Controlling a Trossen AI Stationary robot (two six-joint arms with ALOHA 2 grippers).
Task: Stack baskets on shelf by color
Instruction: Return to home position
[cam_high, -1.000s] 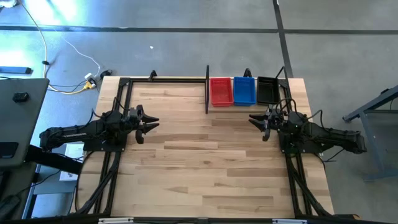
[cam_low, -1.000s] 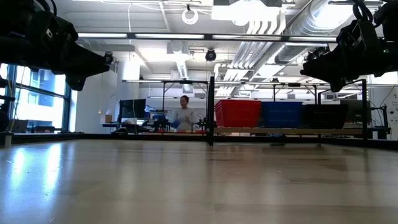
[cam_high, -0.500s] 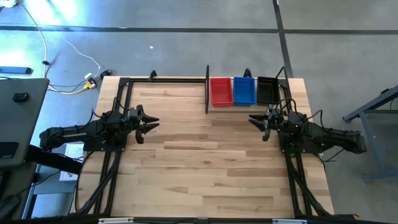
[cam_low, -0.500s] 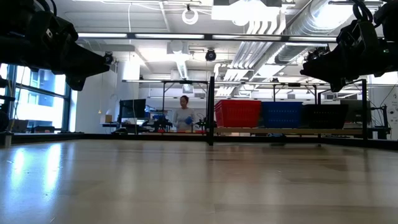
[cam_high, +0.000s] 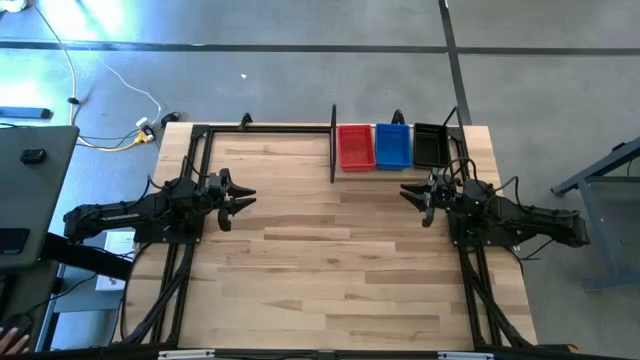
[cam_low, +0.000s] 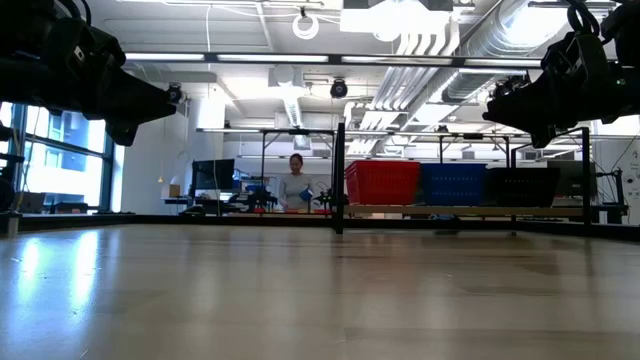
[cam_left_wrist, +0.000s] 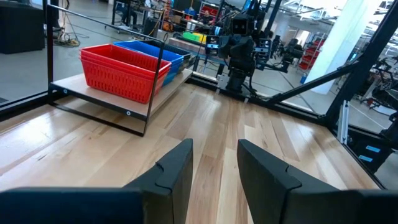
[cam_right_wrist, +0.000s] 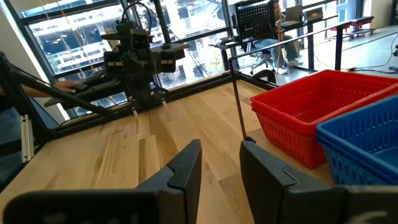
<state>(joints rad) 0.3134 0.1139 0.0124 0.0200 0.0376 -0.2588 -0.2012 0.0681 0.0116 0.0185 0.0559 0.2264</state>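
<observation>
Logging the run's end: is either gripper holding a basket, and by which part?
Nothing is held. The left gripper and right gripper are both open and empty; the baskets sit on the shelf.

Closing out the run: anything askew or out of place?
Nothing stands out. Red stack, blue stack and black stack sit squarely side by side on the shelf; left gripper and right gripper hover open, empty.
</observation>
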